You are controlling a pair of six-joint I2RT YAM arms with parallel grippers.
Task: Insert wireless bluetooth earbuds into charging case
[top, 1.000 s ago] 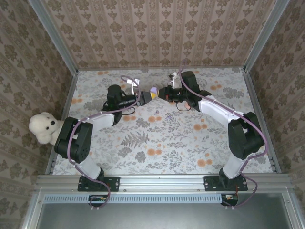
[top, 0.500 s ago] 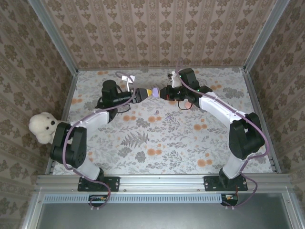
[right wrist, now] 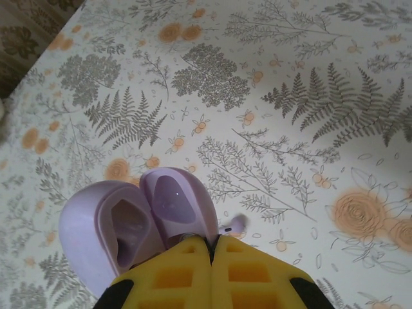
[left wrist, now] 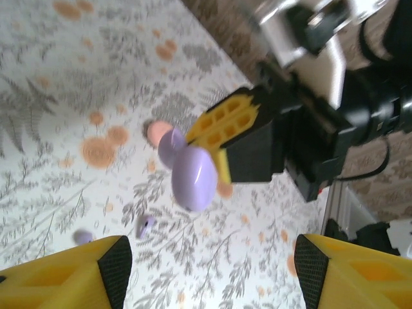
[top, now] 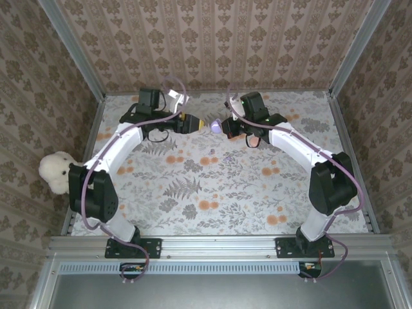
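Two lilac earbuds (left wrist: 145, 225) lie loose on the floral tabletop (top: 257, 193), near each other, under the raised case. Right pincer (top: 222, 125) grips the lilac charging case (top: 212, 125) by one end, fingers closed tight on it, holding it clear of the tabletop at far centre. Case lid is open; both halves splay out from the fingertips, hollows turned to the right wrist camera. Case points leftward, toward the left pincer (top: 193, 122). Left pincer stands wide and empty, facing the case, just apart from it.
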